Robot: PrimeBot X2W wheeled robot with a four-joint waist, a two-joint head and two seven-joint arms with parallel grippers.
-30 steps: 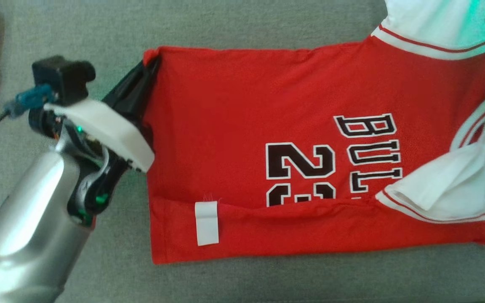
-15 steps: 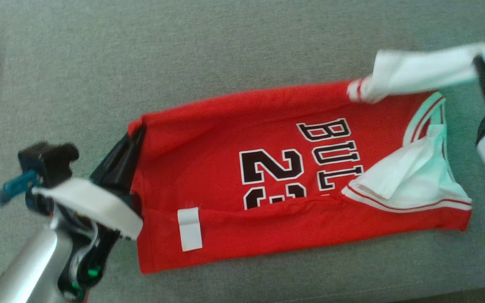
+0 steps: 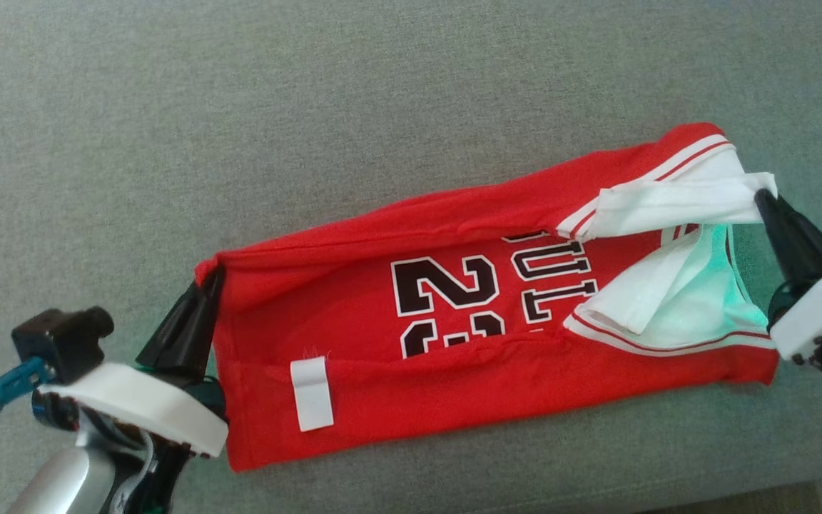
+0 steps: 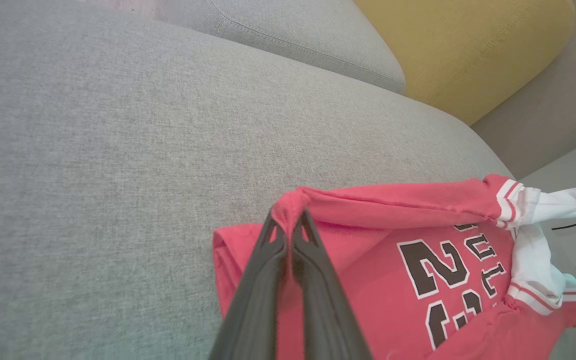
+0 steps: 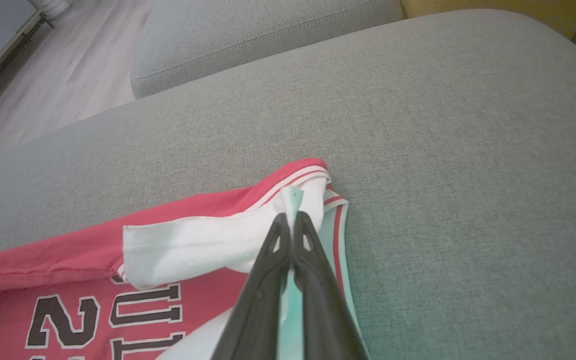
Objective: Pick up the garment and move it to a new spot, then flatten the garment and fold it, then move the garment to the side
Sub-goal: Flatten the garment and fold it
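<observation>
Mid-fold, seemingly: garment [image 3: 454, 371] is clamped at hem corner [image 3: 205, 267] by left pincer [image 3: 205, 282], at white sleeve [image 3: 668, 203] by right pincer [image 3: 765, 198]; side move not yet made.

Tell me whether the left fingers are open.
No: the left fingers are pinched shut on a red corner of the jersey.

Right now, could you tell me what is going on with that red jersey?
The robot is folding the jersey on a grey sofa. Its left gripper is shut on the hem's far corner, its right gripper on a white sleeve, stretching the far edge between them. The near edge is already folded over the number.
</observation>
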